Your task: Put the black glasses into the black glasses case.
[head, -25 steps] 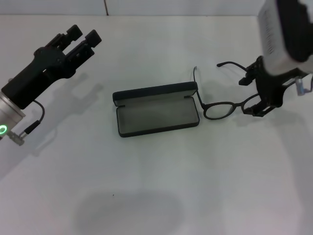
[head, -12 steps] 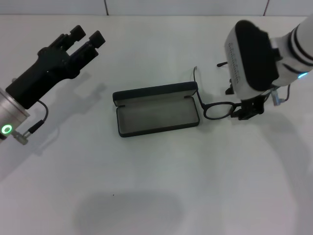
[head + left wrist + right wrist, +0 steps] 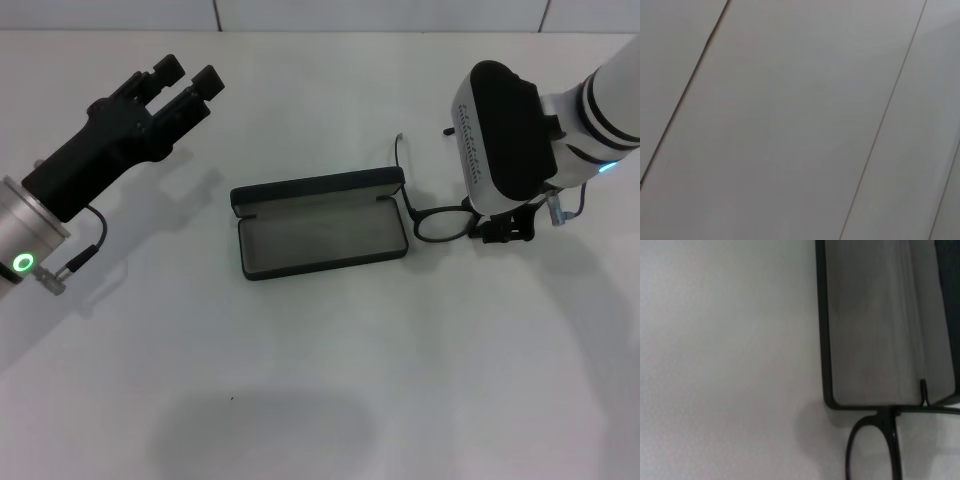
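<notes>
The black glasses case lies open at the table's middle, grey lining up, lid toward the back, and empty. The black glasses lie just right of it, one temple arm reaching back beside the case's right end. My right gripper is down over the right half of the glasses, and its wrist housing hides that half. The right wrist view shows the case's end and one lens rim right beside it. My left gripper hangs open and empty above the table at the back left.
The table is white. The left wrist view shows only a pale surface with thin seams.
My right arm has turned and come left and down over the glasses' right half. The glasses have shifted slightly toward the case. My left gripper has drifted a little right.
</notes>
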